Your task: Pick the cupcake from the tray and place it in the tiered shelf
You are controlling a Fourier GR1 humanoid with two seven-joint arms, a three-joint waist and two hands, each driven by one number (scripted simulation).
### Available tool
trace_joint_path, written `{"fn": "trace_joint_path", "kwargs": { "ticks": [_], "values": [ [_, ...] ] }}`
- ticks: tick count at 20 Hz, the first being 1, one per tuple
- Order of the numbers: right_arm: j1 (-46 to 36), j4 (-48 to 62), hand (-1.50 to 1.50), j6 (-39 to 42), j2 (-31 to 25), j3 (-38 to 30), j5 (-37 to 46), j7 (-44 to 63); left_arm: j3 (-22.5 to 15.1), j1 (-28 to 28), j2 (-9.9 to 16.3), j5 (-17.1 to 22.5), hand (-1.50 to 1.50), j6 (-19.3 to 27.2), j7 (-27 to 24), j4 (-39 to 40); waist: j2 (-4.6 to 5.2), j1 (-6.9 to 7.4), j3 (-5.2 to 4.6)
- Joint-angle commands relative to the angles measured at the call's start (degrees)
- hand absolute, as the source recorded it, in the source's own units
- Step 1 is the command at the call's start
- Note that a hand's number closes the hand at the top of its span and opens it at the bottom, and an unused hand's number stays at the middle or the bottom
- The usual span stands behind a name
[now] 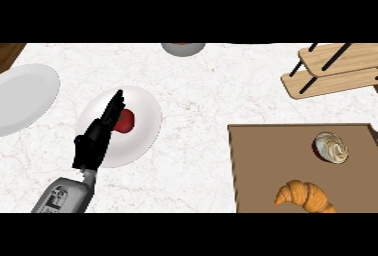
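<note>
The cupcake (331, 147) is sitting on the tray (255, 170) at the tabletop's (214, 85) right edge. The left hand (100, 135) is hanging straight-fingered over a plate (144, 125) near the left edge.

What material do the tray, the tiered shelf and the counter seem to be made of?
The tray looks like dark wood, matte brown with faint grain. The tiered shelf seems light wood boards on thin black rods, probably metal. The counter looks like white marble with fine brownish veins.

White marble counter (207, 90), faint veining; dark wood strip (9, 52) at upper-left corner.
</note>
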Motion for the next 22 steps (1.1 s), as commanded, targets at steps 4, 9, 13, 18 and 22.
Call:
{"fn": "trace_joint_path", "kwargs": {
  "ticks": [4, 9, 13, 18, 22],
  "values": [
    [0.1, -10.9, -1.50, 4.8, -6.5, 6.0, 5.4, 9.8, 0.7, -1.7, -1.1, -0.6, 0.00, 0.8, 3.7, -1.3, -0.39, -0.75, -0.11],
    [0.4, -20.1, -1.50, 7.3, -13.1, 10.7, 12.1, 14.3, 2.0, 1.2, 0.7, -0.4, 0.00, -0.6, 0.2, 0.0, -0.51, -0.97, -0.17],
    [4.5, -27.0, -1.50, 4.1, -11.7, 11.2, 14.9, 20.5, 0.0, 1.1, -1.7, -2.5, 0.00, 0.3, 1.7, -1.5, -0.38, -0.99, -0.06],
    [10.3, -40.1, -1.50, 5.4, -10.1, 6.6, 12.6, 28.9, 3.4, -0.9, -2.1, -1.9, 0.00, -2.0, 1.6, 0.6, -0.27, -1.04, -0.04],
    [12.6, -46.6, -1.50, 6.1, -7.3, 3.9, 11.2, 35.6, 6.1, 1.8, -0.8, -0.8, 0.00, -5.6, -2.7, 1.9, -0.21, -0.88, -0.05]
  ]
}}
